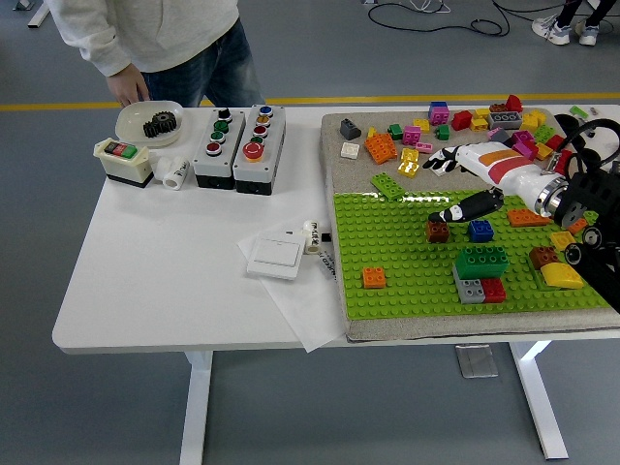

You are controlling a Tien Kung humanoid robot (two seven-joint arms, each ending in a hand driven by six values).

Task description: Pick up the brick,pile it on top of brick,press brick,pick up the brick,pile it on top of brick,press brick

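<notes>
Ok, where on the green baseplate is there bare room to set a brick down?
The green baseplate is bare along its left side around the lone orange brick, and along the near edge. It is crowded on the right around the green brick and yellow pieces, where the right hand reaches.
</notes>
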